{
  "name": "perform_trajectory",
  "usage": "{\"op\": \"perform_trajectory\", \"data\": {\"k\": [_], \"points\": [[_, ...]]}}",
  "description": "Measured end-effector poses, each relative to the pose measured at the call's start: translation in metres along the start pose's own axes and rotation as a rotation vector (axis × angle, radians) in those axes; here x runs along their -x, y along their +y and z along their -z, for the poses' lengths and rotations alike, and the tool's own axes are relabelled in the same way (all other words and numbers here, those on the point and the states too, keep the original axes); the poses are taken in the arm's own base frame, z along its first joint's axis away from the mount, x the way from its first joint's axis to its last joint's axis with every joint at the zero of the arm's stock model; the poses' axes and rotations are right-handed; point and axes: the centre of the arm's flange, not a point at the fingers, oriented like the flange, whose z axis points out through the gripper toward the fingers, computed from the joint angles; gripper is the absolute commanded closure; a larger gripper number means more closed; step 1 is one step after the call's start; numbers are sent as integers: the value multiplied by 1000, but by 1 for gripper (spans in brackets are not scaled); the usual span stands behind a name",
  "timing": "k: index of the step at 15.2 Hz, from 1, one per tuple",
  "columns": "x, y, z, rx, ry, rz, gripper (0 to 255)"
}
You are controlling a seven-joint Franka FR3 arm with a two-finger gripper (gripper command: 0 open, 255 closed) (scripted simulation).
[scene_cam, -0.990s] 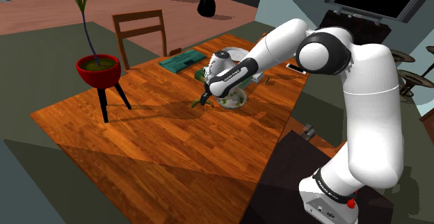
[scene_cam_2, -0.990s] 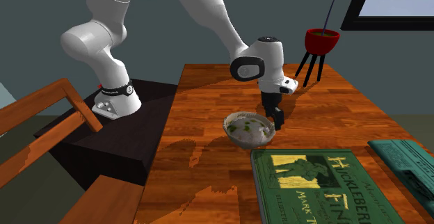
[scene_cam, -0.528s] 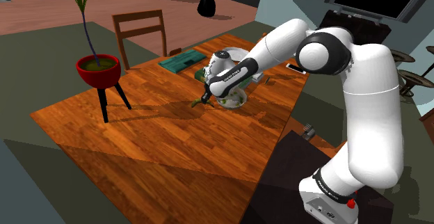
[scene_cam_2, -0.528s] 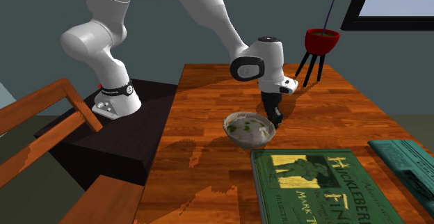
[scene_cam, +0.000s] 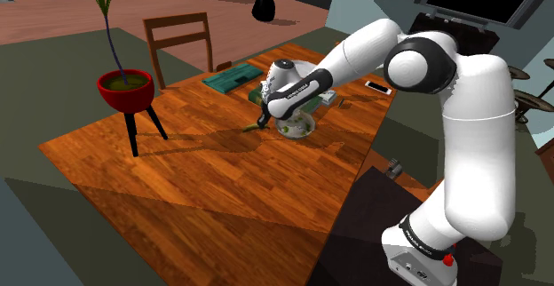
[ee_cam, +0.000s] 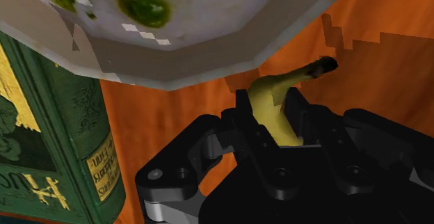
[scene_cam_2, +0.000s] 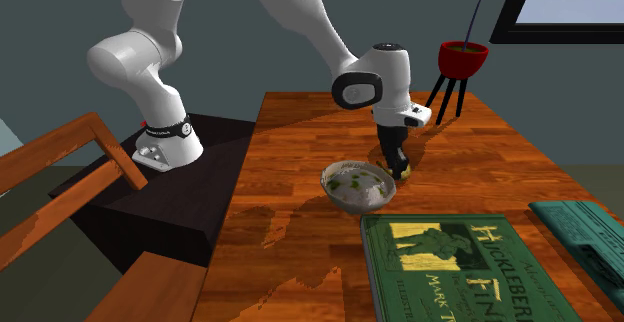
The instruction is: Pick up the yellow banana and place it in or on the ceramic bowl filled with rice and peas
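My black gripper (ee_cam: 273, 101) is shut on the yellow banana (ee_cam: 268, 104). The banana's dark-tipped end (ee_cam: 321, 66) sticks out past the fingers. In the shoulder view the gripper (scene_cam: 260, 122) holds the banana (scene_cam: 251, 128) low over the wooden table, just to the left of the bowl (scene_cam: 296, 126). The pale bowl (scene_cam_2: 356, 185) holds white rice with green peas. In the second exterior view the gripper (scene_cam_2: 399, 165) and banana (scene_cam_2: 403, 171) hang just beyond the bowl's far right rim. Seen from the wrist, the bowl (ee_cam: 209, 42) lies close ahead of the fingers.
A green book (scene_cam_2: 455, 270) lies flat beside the bowl, and a teal flat object (scene_cam_2: 585, 235) lies further along. A red plant pot on black legs (scene_cam: 125, 89) stands on the table's far corner. A wooden chair (scene_cam: 178, 44) stands behind the table. A phone (scene_cam: 379, 86) lies near the arm.
The fingers closed on the banana. The hand has since risen a little and taken the banana with it. The bowl has stayed in place.
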Motion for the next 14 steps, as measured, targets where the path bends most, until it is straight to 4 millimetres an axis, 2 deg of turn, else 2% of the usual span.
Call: {"op": "perform_trajectory", "data": {"k": [14], "points": [[-11,9,73,0,0,0,255]]}}
